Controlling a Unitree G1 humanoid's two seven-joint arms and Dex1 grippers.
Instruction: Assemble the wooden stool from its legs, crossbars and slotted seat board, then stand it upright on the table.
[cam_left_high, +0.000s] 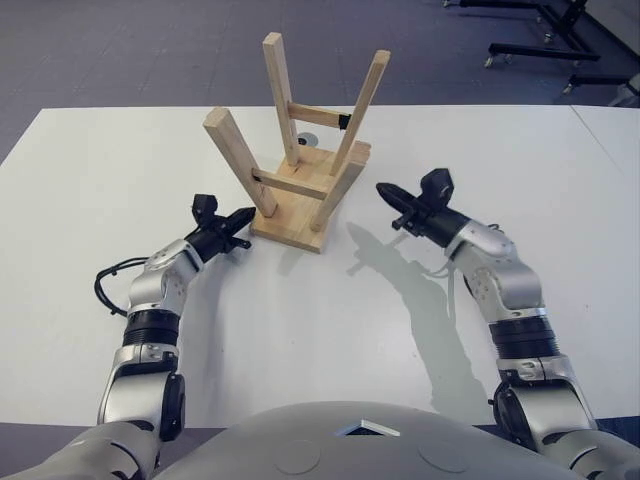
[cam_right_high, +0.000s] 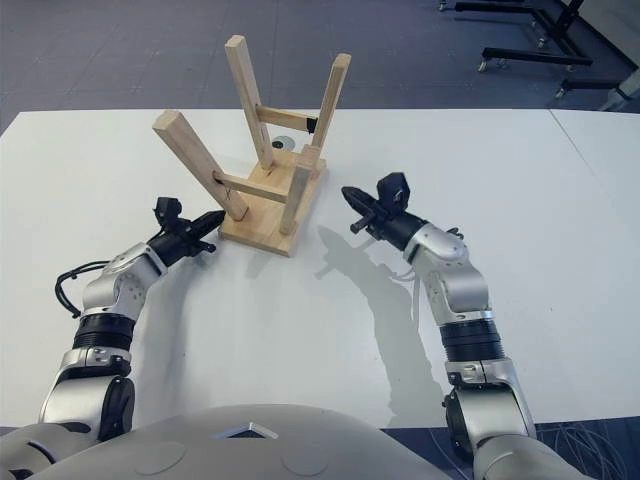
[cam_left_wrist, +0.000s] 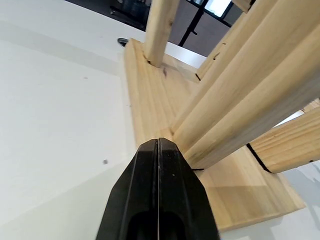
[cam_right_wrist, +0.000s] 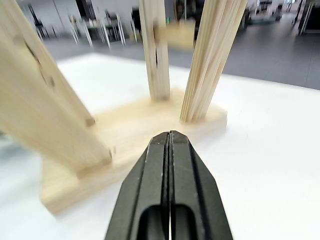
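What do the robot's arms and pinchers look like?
The left arm and right arm are shiny silver-grey with black ringed joints. The left gripper and right gripper are black and pointy, like beaks. A black cable loops beside the left arm.

The pale wooden stool (cam_left_high: 300, 180) sits upside down on the white table (cam_left_high: 120, 180), seat board (cam_left_high: 293, 218) flat. Its four legs (cam_left_high: 240, 160) point up (splayed outward), joined in pairs by two crossbars (cam_left_high: 290, 184).
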